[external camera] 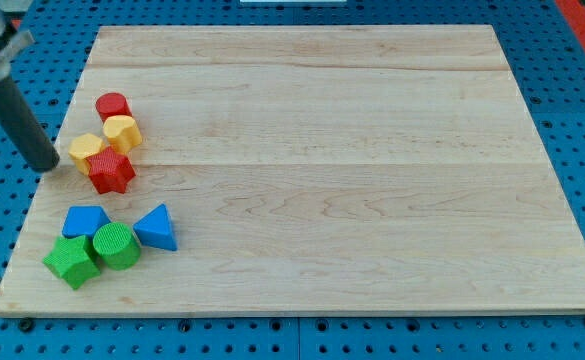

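Observation:
My tip (48,166) rests at the left edge of the wooden board (322,150), just left of a yellow block (85,150). It stands close to that block, and contact cannot be made out. A red star-shaped block (110,171) lies right below the yellow one. Another yellow block (122,132) and a red cylinder (113,105) sit above them. Lower down are a blue block (85,221), a blue triangle (156,227), a green cylinder (118,246) and a green block (72,262).
The board lies on a blue perforated table (572,100). The rod slants up to the view's top left corner.

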`<move>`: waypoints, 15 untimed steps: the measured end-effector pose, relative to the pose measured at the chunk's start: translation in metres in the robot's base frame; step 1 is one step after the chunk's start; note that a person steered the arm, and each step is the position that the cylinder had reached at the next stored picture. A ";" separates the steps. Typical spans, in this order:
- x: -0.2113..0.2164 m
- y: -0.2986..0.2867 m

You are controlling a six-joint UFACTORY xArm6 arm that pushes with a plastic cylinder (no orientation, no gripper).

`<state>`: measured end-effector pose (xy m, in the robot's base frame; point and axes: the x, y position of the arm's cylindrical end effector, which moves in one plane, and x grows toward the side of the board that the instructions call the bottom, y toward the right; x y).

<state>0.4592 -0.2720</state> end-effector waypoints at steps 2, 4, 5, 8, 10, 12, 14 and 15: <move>-0.033 0.077; -0.025 0.036; -0.061 0.044; -0.099 0.153; -0.168 0.143; -0.218 0.188; -0.136 0.185; -0.106 0.174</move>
<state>0.3534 -0.0978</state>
